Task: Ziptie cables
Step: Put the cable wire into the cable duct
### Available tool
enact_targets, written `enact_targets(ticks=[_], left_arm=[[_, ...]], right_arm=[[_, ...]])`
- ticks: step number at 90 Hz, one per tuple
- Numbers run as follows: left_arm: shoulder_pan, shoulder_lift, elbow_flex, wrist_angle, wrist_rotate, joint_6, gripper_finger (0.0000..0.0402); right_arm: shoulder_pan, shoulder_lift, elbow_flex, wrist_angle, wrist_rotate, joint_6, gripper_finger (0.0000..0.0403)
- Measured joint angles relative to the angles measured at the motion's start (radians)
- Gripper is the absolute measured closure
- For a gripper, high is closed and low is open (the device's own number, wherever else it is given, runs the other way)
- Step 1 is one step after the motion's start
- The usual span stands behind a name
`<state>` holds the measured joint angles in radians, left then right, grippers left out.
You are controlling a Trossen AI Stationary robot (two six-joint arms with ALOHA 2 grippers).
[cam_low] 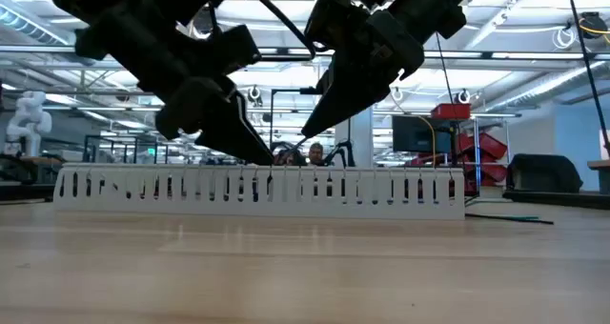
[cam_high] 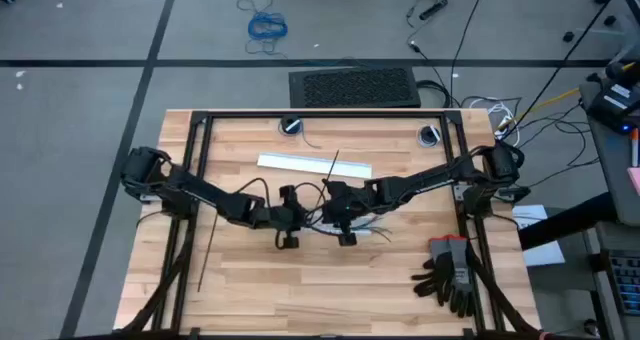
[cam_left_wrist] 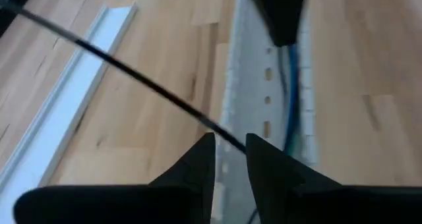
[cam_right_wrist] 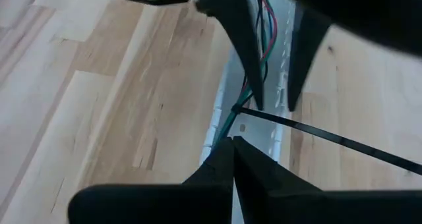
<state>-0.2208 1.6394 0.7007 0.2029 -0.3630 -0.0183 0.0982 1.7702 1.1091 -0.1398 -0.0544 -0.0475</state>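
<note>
Both arms meet over the middle of the wooden table (cam_high: 250, 280), above the white slotted duct (cam_low: 257, 187), which is taken here as the landmark.

The left gripper (cam_left_wrist: 229, 153) hangs just above the duct. Its two fingers are apart, with a ziptie (cam_left_wrist: 132, 81) at their tips, a thin black strip that runs away from the fingertips at a slant, over the wood beside the duct. In the high view the same strip rises from between the two grippers toward the white cover strip (cam_high: 315, 165), which lies on the far side of the duct.

The right gripper (cam_right_wrist: 233, 145) is also just above the duct, facing the left one. Its fingers are pressed together at the tips. The pictures do not show if something is held between them.

The cables (cam_right_wrist: 262, 34), blue, green and reddish wires, lie inside the duct along its length, under both grippers. A second ziptie (cam_high: 208, 250) lies flat on the table, well apart from the duct, on the left arm's side. A pair of black gloves (cam_high: 448, 275) rests on the table near the right arm's base.
</note>
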Motion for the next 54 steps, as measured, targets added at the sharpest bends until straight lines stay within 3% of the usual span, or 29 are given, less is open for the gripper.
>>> enact_targets(ticks=[28,44,54], left_arm=[[0.025,0.052,0.000,0.038,0.000,0.003,0.0323],[0.017,0.053,0.000,0.049,0.000,0.009,0.0384],[0.015,0.053,0.000,0.050,0.000,0.000,0.0391]], right_arm=[[0.000,0.000,0.000,0.000,-0.004,0.001,0.0403],[-0.013,0.000,0.000,0.018,-0.004,-0.002,0.0403],[-0.035,0.001,0.000,0.062,-0.005,-0.009,0.0403]])
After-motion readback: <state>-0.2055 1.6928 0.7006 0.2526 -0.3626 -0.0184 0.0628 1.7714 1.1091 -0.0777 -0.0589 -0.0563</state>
